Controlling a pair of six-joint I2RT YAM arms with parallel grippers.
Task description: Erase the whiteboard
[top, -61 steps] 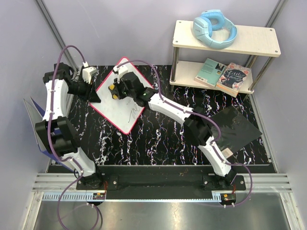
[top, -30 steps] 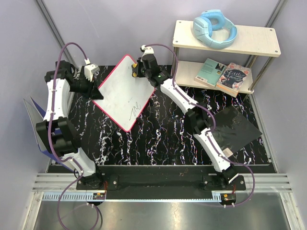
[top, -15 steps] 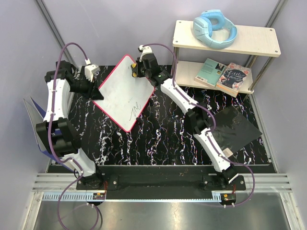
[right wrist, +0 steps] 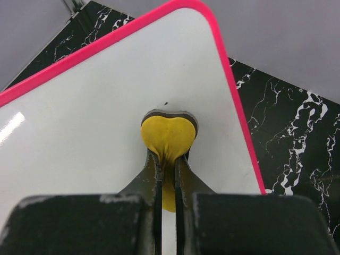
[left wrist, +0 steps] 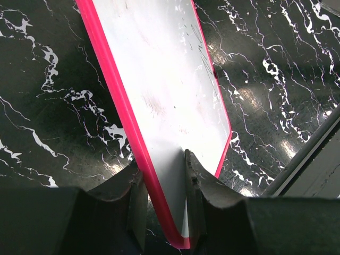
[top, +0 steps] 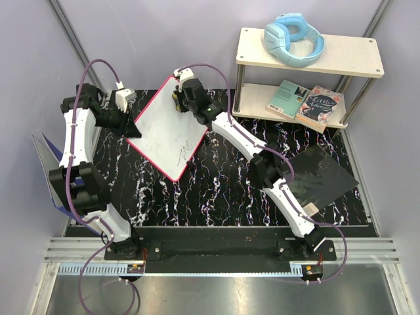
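Faint scribble [top: 184, 151] on whiteboard [top: 161, 128], top corner under right hand's [top: 182, 93] yellow eraser [right wrist: 169, 133].

I have the whiteboard [top: 167, 131] left of the centre of the table [top: 223, 190]. It is a flat white rectangle with a thin red-pink rim and rounded corners. From overhead it sits turned like a diamond, one corner toward the back wall and the opposite corner toward me. It is tilted, with its left edge clamped between the fingers of the left gripper [top: 126, 122]. I can't tell whether its lower corner touches the table. Most of the face is blank, with one short dark scribble near the lower-right edge. Near the far corner, the eraser [right wrist: 169, 135], yellow and heart-shaped, lies against the white face, pinched in the right gripper [right wrist: 166, 159].
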